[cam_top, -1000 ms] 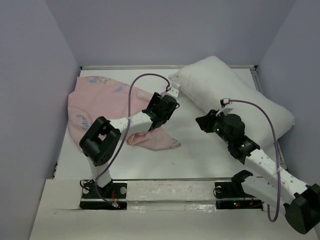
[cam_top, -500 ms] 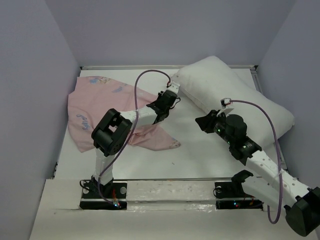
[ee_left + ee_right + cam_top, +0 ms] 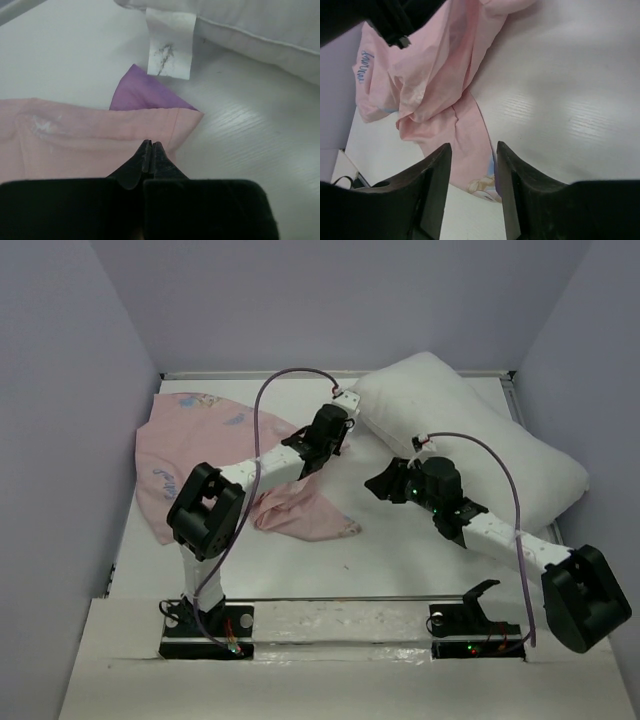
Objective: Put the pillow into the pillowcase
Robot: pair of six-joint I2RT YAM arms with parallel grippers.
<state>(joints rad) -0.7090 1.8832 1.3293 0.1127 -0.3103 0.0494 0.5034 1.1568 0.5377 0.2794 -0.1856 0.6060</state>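
White wood-grain table (image 3: pixel 400 560), lilac walls (image 3: pixel 340 300); pillow (image 3: pixel 470 430), pillowcase (image 3: pixel 200 440) on it

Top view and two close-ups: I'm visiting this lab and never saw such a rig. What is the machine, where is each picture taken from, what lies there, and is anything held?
The machine is a left arm and a right arm, bolted at the near edge of a white table, each ending in a two-finger gripper. The wide picture comes from a fixed camera above and behind them. Each close-up comes from a camera on a wrist, so the dark shapes at its bottom are that arm's fingers. On the table lie a white pillow and a pink pillowcase. The left gripper is shut at the pillowcase's hem, near the pillow's tag; whether it pinches fabric I cannot tell. The right gripper is open, holding nothing.
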